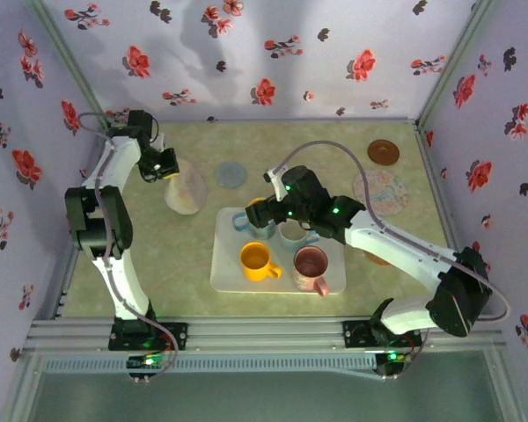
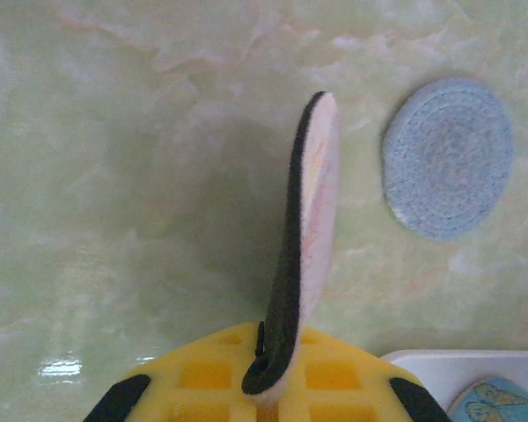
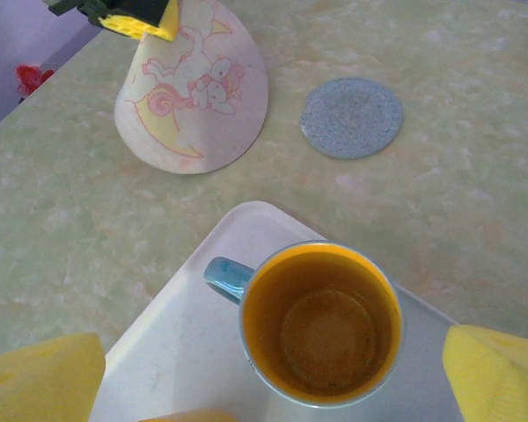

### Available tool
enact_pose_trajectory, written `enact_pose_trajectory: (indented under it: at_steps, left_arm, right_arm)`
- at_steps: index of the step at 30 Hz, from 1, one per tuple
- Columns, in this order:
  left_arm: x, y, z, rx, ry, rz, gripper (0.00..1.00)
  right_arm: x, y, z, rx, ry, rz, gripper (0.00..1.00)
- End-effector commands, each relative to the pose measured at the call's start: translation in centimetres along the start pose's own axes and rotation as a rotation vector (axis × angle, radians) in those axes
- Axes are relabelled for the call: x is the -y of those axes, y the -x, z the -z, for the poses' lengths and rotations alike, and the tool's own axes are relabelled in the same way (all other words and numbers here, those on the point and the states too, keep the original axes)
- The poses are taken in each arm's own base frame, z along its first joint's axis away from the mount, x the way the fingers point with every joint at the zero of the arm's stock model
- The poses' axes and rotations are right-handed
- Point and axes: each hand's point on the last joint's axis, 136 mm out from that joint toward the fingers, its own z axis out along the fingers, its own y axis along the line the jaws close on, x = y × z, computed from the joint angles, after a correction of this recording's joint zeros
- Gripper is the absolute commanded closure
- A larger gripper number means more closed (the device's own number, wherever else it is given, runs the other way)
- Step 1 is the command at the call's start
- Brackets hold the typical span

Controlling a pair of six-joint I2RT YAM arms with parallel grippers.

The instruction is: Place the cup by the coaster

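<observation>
For the right gripper [image 3: 273, 352]: hangs directly over the blue cup [image 3: 321, 321], jaws spread wide on both sides of it, holding nothing. For the blue cup: stands upright and empty near the far left corner of the white tray [image 3: 176, 352], orange inside, handle toward the left finger. For the left gripper [image 2: 268, 378]: pinched shut on the rim of the pink coaster [image 2: 312, 202], holding it on edge and tilted above the table, near the blue-grey coaster [image 3: 350, 117].

Possible trouble, as a judgement:
- Catching the handle on closing, and so turning or tipping the cup.
- Bumping the neighbouring cups on lifting, because of the tight spacing on the tray.
- Dropping the pink coaster badly on release, from the edge-on hold.
- Crossing paths with the left arm on the way to the coasters.

Count:
- Coasters, five: pink, blue-grey, two brown coasters (one partly under the right arm), patterned coaster [image 1: 380, 192].
- Cups, seemingly four: blue, yellow cup [image 1: 256, 260], pink cup [image 1: 311, 266], pale cup [image 1: 296, 236] half hidden under the right arm.
- Trays, one.
</observation>
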Motion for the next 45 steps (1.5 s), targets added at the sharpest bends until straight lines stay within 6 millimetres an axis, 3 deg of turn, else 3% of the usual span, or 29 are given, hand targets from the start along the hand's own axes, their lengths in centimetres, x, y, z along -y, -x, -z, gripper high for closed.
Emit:
enact_pose_trajectory:
  at_steps: [1, 18, 31, 45]
  left_arm:
    - [1.7, 1.2, 0.5, 0.023, -0.053, 0.020, 1.00]
    - [4.2, 4.5, 0.7, 0.070, -0.132, -0.007, 1.00]
    - [1.5, 3.3, -3.3, -0.012, -0.033, -0.005, 1.00]
    - [-1.2, 3.1, -3.8, -0.033, 0.093, -0.056, 1.00]
  right_arm:
    - [0.2, 0.7, 0.0, 0.005, -0.015, 0.025, 0.01]
    - [0.6, 0.1, 0.2, -0.003, -0.024, 0.023, 0.00]
    - [0.9, -0.2, 0.5, -0.010, -0.033, 0.025, 0.00]
    - [0.9, -0.3, 0.3, -0.016, -0.034, 0.022, 0.01]
